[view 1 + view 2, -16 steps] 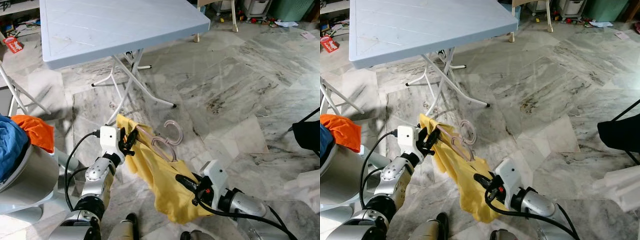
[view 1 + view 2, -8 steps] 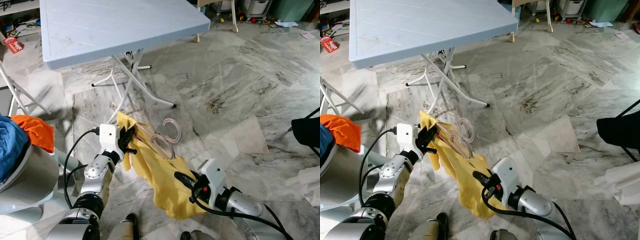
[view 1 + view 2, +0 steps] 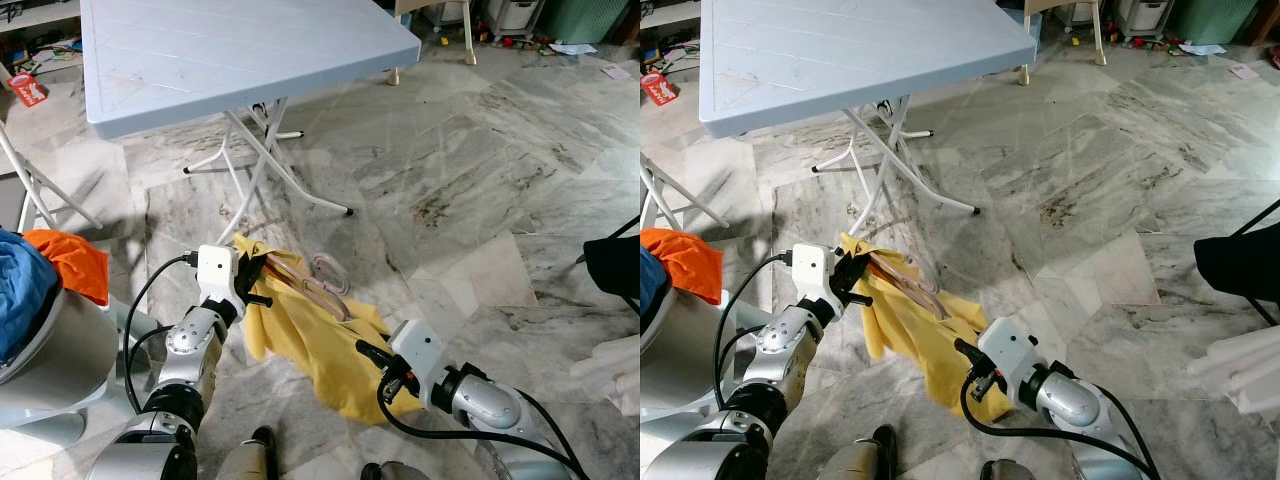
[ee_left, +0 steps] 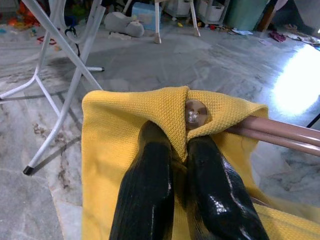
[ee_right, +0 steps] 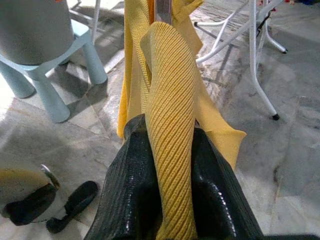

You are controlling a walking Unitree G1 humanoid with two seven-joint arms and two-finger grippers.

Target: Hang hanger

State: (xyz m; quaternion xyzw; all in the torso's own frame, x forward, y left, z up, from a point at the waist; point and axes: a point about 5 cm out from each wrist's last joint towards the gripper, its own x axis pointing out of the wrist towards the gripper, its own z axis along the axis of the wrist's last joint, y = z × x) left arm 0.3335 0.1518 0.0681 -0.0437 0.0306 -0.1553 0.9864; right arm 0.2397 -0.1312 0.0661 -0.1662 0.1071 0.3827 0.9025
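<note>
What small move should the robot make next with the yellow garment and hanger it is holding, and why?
Probably lift both arms together. The left gripper is shut on the yellow garment at the end of the pink hanger, and the right gripper pinches a lower fold. The garment sags low over the marble floor, and no rail is in view.

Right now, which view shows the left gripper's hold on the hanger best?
The left wrist view: the left gripper pinches yellow cloth over the hanger end. The eye views show it small; the right wrist view shows cloth.
</note>
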